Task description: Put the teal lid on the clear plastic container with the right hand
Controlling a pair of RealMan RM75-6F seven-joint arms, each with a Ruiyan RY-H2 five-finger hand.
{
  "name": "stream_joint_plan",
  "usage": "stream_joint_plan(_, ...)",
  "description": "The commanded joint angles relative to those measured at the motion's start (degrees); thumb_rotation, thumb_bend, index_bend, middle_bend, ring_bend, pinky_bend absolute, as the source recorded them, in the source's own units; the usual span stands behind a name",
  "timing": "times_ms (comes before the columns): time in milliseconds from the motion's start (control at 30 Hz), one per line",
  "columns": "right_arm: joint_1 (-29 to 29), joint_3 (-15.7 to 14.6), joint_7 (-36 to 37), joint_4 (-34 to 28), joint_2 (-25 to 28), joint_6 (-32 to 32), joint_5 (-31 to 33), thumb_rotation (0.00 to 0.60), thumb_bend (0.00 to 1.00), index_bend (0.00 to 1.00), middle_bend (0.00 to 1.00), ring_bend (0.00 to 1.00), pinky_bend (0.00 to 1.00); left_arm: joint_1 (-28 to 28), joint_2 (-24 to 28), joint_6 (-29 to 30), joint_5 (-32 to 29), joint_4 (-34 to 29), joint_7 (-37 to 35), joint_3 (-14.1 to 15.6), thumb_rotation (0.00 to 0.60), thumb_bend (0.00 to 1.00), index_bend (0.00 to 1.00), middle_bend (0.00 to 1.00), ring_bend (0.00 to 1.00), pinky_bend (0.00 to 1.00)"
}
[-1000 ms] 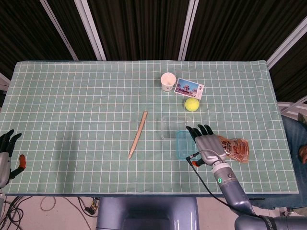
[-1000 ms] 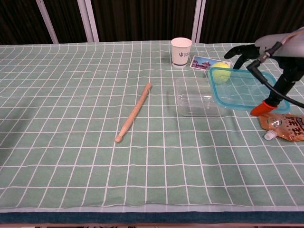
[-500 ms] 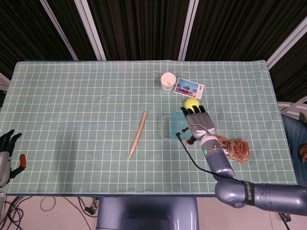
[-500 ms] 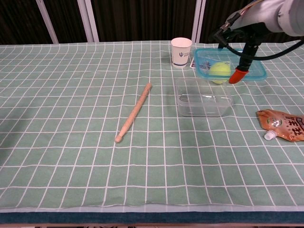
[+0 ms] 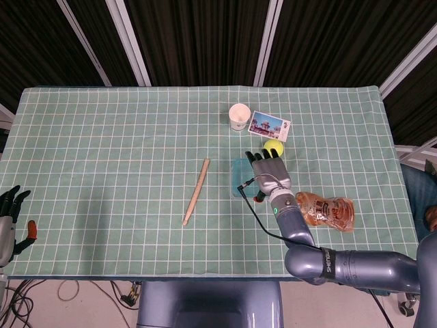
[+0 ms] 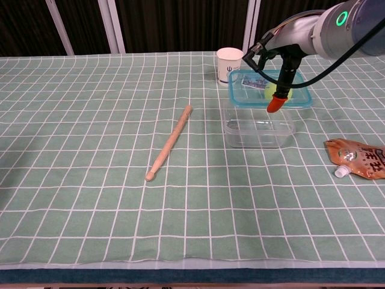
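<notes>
My right hand [image 6: 281,59] holds the teal-rimmed lid [image 6: 269,88] in the air, roughly level, with its red-tipped thumb under the lid's front edge. The lid hovers above and slightly behind the clear plastic container [image 6: 257,125], which stands open on the cloth. In the head view the right hand [image 5: 268,175] covers most of the container [image 5: 235,186]; only a strip of the lid [image 5: 238,166] shows to the left of the fingers. My left hand [image 5: 10,222] hangs off the table's near left corner, fingers apart and empty.
A paper cup [image 6: 229,65], a picture card [image 5: 270,126] and a yellow tennis ball [image 5: 275,147] lie behind the container. A wooden stick [image 6: 170,142] lies to its left. An orange sauce pouch [image 6: 360,159] lies to its right.
My right hand has carried the lid up from the cloth beside the pouch, then left towards the container, where it now hovers a little lower.
</notes>
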Motion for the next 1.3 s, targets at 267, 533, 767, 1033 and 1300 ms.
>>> stream_joint_plan(267,-0.8,-1.2,5.3,3.6,-2.7,-2.4,-5.7,0.6,0.24,0.03,0.33,0.02,0.0,0.0,0.1,-0.3,-0.4,-0.2,0.1,0.0,0.6,0.57,0.11,0.0,0.0,0.0)
stream_joint_plan(533,-0.7,-2.4,6.2,5.9,-5.0,-1.3,-7.2,0.6,0.24,0.03,0.33,0.02,0.0,0.0,0.2,-0.3,-0.6,-0.2,0.1,0.0,0.6,0.57,0.11,0.0,0.0,0.0)
stream_joint_plan(767,-0.5,-3.9,5.6,8.0,-7.8,0.3,-9.2,0.6,0.24,0.03,0.33,0.02,0.0,-0.1,0.3,-0.4,-0.8,-0.3,0.2,0.0,0.6,0.57,0.11,0.0,0.0,0.0)
stream_joint_plan(1033,-0.7,-4.7,5.5,8.2,-9.0,0.5,-11.0,0.6,0.24,0.03,0.33,0.02,0.0,-0.1,0.4,-0.6,-0.9,-0.4,0.1,0.0,0.6,0.57,0.11,0.0,0.0,0.0)
stream_joint_plan(1300,-1.9,-4.8,7.8,10.4,-9.5,-1.5,-12.4,0.6,0.24,0.03,0.33,0.02,0.0,-0.1,0.4,-0.6,-1.0,-0.4,0.2,0.0,0.6,0.57,0.11,0.0,0.0,0.0)
